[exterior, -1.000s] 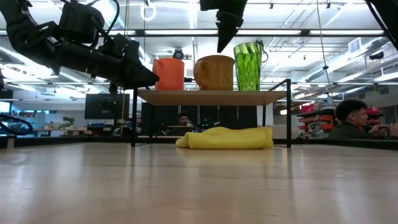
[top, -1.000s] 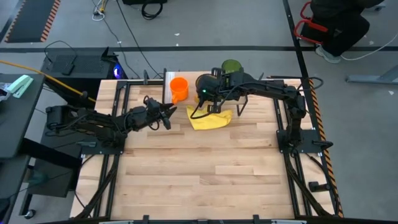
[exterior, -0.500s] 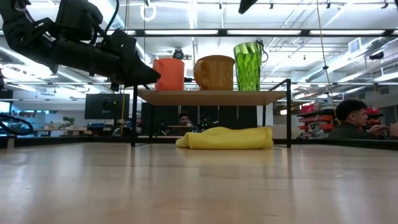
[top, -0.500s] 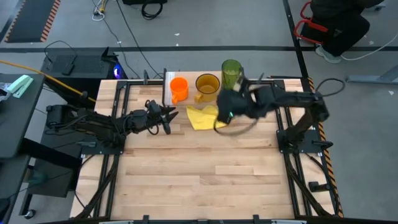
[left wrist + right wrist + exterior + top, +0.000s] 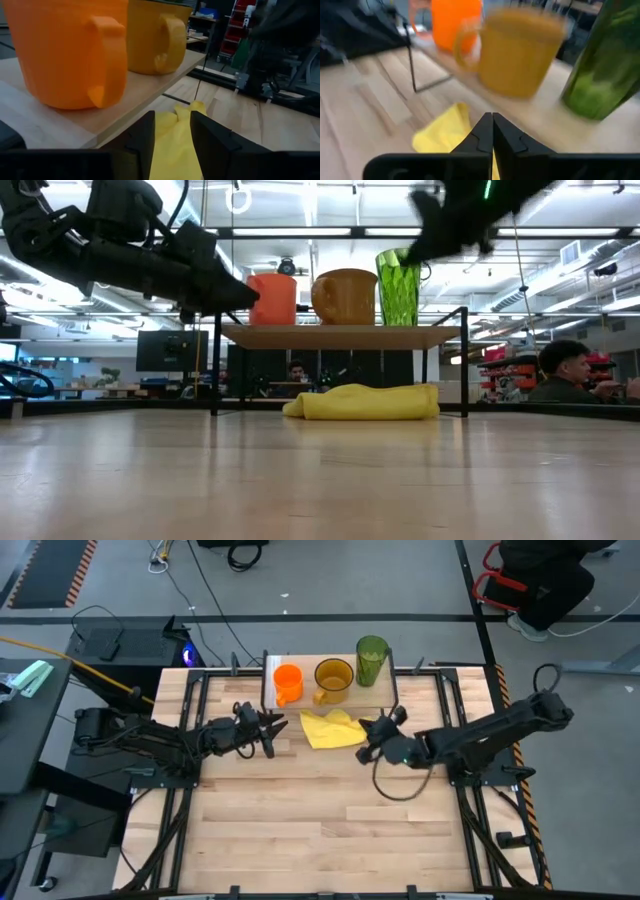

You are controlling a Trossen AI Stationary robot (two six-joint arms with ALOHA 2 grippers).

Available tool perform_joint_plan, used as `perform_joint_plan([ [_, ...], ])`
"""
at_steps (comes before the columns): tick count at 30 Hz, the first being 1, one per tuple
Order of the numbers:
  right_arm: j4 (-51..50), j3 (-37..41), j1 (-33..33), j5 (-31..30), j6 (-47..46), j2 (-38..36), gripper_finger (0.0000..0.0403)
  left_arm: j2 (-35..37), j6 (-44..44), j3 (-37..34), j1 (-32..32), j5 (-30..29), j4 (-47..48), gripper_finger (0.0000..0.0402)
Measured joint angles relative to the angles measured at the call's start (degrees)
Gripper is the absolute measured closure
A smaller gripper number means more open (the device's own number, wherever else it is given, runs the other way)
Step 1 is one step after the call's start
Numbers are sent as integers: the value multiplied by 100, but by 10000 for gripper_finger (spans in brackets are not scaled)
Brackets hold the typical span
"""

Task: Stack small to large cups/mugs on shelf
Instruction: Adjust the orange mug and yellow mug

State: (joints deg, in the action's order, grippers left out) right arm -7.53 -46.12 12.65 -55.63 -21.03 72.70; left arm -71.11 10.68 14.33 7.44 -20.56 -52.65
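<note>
Three cups stand in a row on the shelf (image 5: 352, 698): a small orange mug (image 5: 288, 680), a wider amber mug (image 5: 333, 675) and a tall green tumbler (image 5: 371, 658), each on its base. My left gripper (image 5: 274, 724) hovers level and open just left of the shelf, near the orange mug (image 5: 65, 50), with nothing between its fingers. My right gripper (image 5: 368, 730) is shut and empty, in front of the shelf, above the table. In the right wrist view it (image 5: 492, 131) points at the amber mug (image 5: 522, 52).
A yellow cloth (image 5: 332, 728) lies crumpled on the tabletop at the shelf's front edge, between the two grippers. The shelf (image 5: 340, 336) stands on thin black legs at the table's far side. The near half of the slatted tabletop holds nothing. People sit beyond the table.
My right gripper has drawn away from above the amber mug, sinking and pulling toward the table's near right, and has rolled as it went. The three cups have stayed in place on the shelf.
</note>
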Motion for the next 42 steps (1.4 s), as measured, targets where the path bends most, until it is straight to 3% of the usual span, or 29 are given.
perform_joint_plan([
  [3,1318,785,-509,585,164,83,392,0,-70,0,-2,0,-66,274],
  [6,2200,1122,-856,514,469,234,398,0,-87,0,0,0,-59,275],
  [9,3216,1231,-1094,484,820,495,397,0,-91,0,-1,-1,-60,272],
  [14,4516,1214,-1338,1478,1182,1145,399,0,-154,-2,13,-17,-58,270],
  [16,4965,1099,-1387,1619,1418,1426,399,2,-154,-1,13,-17,-57,272],
  [25,5030,221,-1600,2462,1951,2108,396,2,-151,-3,13,-17,-17,275],
  [42,4996,-204,-1790,2665,1817,2416,355,2,-118,-4,13,-17,79,272],
])
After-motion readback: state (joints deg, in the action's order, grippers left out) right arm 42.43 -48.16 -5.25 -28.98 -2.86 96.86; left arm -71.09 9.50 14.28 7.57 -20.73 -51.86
